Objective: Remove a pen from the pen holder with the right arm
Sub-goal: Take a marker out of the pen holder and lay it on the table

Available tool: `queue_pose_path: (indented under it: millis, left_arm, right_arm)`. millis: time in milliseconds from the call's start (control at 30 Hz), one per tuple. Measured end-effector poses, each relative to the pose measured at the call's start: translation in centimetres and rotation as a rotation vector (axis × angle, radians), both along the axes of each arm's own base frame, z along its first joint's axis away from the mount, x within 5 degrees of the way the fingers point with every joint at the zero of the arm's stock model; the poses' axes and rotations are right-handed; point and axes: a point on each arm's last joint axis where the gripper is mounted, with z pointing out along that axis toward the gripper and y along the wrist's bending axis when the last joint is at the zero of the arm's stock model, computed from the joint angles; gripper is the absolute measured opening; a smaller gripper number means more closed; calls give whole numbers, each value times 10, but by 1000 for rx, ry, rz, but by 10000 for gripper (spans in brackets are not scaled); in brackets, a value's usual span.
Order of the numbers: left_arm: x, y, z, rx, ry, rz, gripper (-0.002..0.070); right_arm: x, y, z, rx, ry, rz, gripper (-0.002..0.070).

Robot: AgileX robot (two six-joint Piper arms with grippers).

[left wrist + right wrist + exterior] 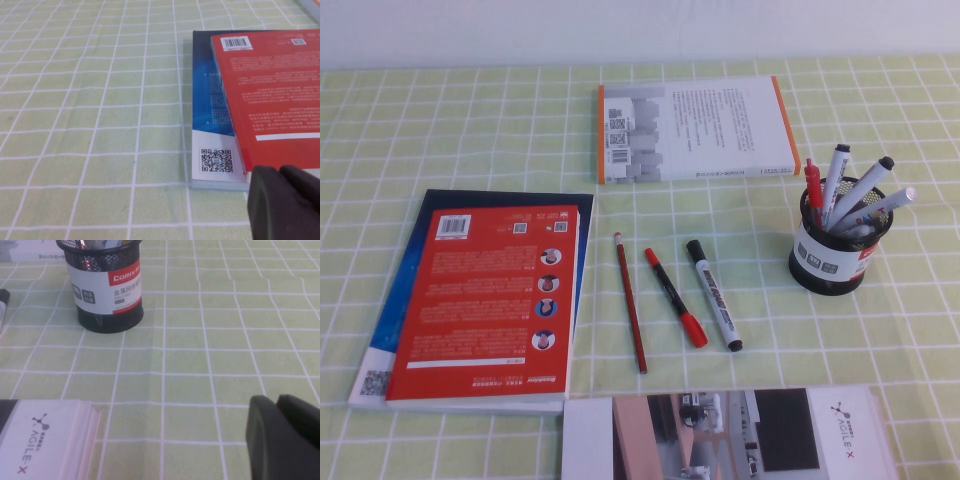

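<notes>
Since the pens (865,188) lean upright in the mesh pen holder (840,258) on the right of the tabletop (450,130), their caps look easy to pinch. Your right claw (282,437) hovers short of it, pressed together, empty. Your left claw (282,200), also pressed together, hovers by the red book (270,90).

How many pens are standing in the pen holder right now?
4 in the holder: a red pen at left, three white markers fanning right; more may hide inside. Left gripper by the red book, right gripper facing the holder, both shut.

High downward view, low wrist views; pen holder (835,258) in two.
</notes>
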Motion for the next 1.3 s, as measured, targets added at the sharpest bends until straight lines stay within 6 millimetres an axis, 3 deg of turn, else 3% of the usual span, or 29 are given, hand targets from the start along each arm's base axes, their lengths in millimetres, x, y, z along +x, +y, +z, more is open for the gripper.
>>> queue_pose_path:
  millis: [300,800,1300]
  left_arm:
    - [0,0,0,0,0,0,-5]
    - [0,0,0,0,0,0,-5]
    - [0,0,0,0,0,0,-5]
  right_arm:
    - [0,0,1,14,-9,0,-13]
    - [4,0,24,286,-250,-54,-13]
    - [3,3,31,542,-241,-60,-13]
